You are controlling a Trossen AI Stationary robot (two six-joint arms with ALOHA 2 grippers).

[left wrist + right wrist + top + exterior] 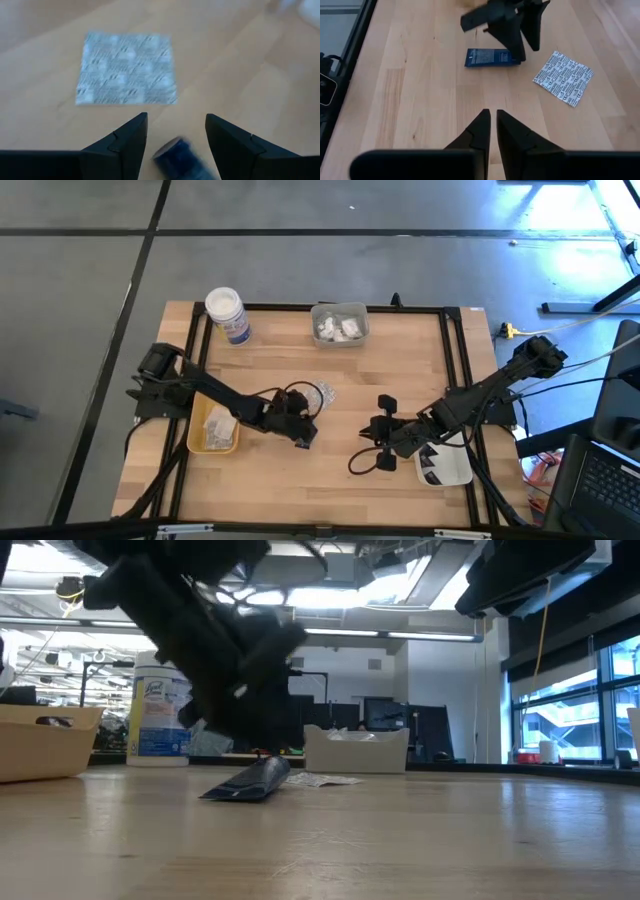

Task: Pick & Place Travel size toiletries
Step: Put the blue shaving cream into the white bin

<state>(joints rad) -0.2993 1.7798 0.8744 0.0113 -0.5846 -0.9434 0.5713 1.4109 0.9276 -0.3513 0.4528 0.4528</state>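
The left gripper hangs open over the dark blue tube lying on the surface beside a flat square sachet. The right gripper waits nearby, closed and seemingly empty. Descending off-centre, one finger could nudge the tube aside.

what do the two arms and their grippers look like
Both arms are dark, near-black jointed links with black cables looping alongside them. The left gripper ends in two matte black wedge-shaped fingers tapering to blunt tips. The right gripper has the same angular black fingers. No markings are visible.
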